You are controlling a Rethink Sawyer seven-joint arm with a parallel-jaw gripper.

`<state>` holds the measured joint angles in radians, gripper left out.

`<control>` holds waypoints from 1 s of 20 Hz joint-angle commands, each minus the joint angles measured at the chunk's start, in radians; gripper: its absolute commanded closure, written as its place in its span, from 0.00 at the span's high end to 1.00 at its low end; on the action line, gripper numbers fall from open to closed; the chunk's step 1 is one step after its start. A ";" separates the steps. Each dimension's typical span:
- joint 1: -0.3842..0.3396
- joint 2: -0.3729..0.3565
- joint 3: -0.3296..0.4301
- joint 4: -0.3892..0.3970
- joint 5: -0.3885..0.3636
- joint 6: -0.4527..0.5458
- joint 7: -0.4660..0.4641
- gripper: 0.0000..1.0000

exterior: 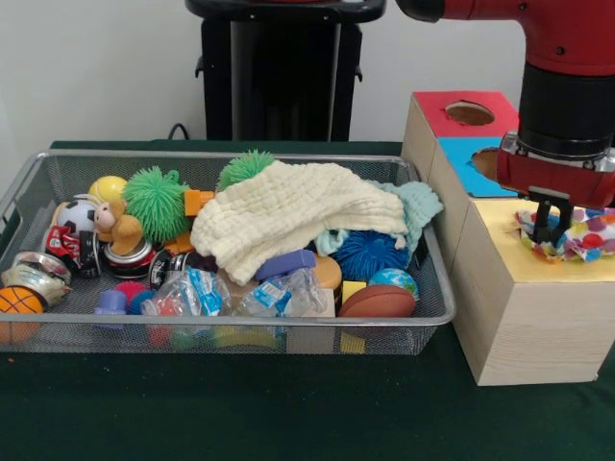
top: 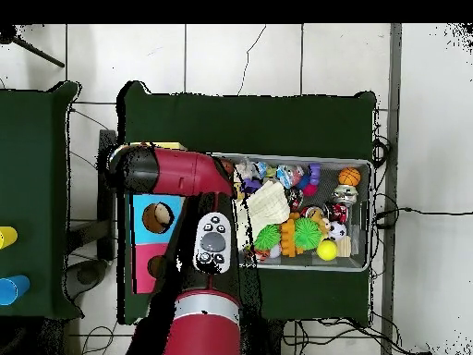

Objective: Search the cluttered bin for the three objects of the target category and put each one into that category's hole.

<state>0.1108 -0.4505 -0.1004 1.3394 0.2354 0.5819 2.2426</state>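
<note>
The silver wire-mesh bin (exterior: 437,317) stands on the green table, full of toys; it also shows in the overhead view (top: 362,265). My gripper (exterior: 549,234) hangs over the yellow-topped wooden box (exterior: 528,317) at the right. It is shut on a white polka-dot cloth (exterior: 586,238), which rests bunched on the yellow top. The cloth and gripper hide the box's round hole. No other polka-dot cloth shows in the bin. In the overhead view my arm (top: 185,173) covers the gripper and the yellow box.
A cream waffle cloth (exterior: 288,213) lies across the bin's middle, with a mint-green knitted cloth (exterior: 420,203) at its right. Behind the yellow box stand the blue-topped box (exterior: 466,165) and the red-topped box (exterior: 437,108). Balls, cans and spiky toys fill the bin.
</note>
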 commanded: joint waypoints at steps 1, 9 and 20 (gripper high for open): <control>-0.014 0.230 -0.130 -0.142 -0.084 -0.081 0.158 0.00; -0.069 0.273 -0.096 -0.118 -0.087 -0.119 0.075 0.00; 0.033 0.341 -0.338 -0.150 -0.139 -0.183 0.209 0.00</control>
<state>0.1910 -0.3016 -0.2313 1.2096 0.2302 0.5972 2.2426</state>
